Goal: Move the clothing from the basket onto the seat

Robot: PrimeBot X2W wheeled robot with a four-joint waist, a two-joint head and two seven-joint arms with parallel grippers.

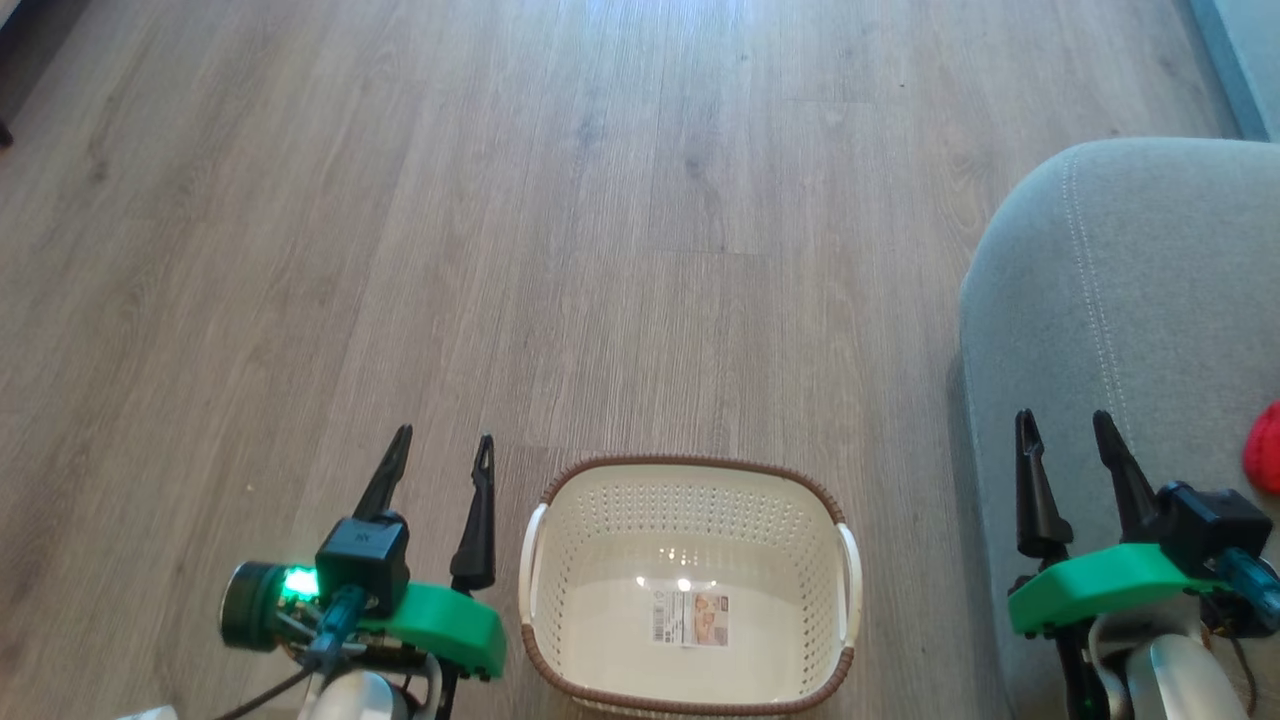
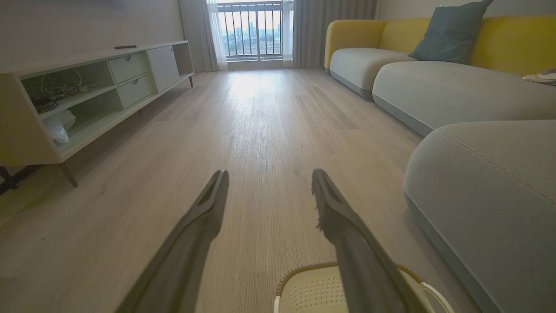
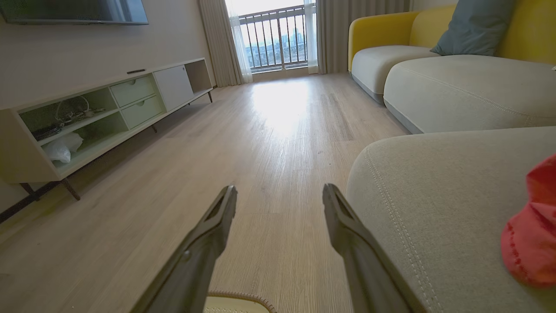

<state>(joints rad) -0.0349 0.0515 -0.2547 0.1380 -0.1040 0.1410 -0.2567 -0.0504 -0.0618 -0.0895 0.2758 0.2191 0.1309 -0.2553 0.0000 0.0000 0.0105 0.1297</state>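
Red clothing [image 1: 1265, 450] on the grey seat [image 1: 1130, 300]; basket [image 1: 690, 510] beside it.
Left claw [image 1: 444, 435] released beside the basket; right claw [image 1: 1063, 416] released over the seat's edge.

Daylight from the window [image 2: 254, 30] glares off the floor [image 2: 256, 91] (wide-angle edges bend).

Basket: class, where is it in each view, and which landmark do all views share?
Head view: basket at bottom centre.
Left wrist view: basket at the bottom edge, right of centre.
Right wrist view: basket rim, a sliver at the bottom edge, just left of centre.
Shared landmark: grey seat, on the right in each.
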